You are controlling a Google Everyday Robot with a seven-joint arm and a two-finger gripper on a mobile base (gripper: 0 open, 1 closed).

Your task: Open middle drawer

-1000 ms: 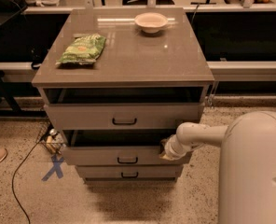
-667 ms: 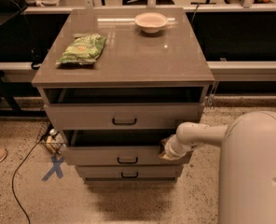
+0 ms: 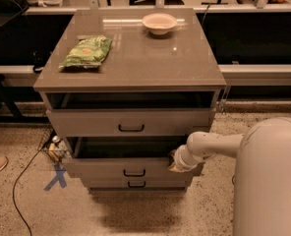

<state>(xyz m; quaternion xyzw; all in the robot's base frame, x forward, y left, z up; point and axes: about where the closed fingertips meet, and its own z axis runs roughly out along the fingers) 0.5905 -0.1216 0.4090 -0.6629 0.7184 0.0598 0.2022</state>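
Your hand (image 3: pixel 175 162) sits against the right end of the middle drawer (image 3: pixel 111 169), which stands partly out beneath the tabletop (image 3: pixel 150 65); you cannot tell its grip. A green bag (image 3: pixel 86 52) lies near the left edge, a bowl (image 3: pixel 159 23) by the back edge. A blue tape cross (image 3: pixel 56 177) marks the speckled floor.

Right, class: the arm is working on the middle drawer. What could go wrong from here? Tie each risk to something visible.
1. The gripper sits at the middle drawer's right end, away from its centre handle; an off-centre pull might skew the drawer or slip off.
2. The top drawer also stands out just above; lifting the arm could knock it.
3. A jolt might shift the bowl on the cabinet top.
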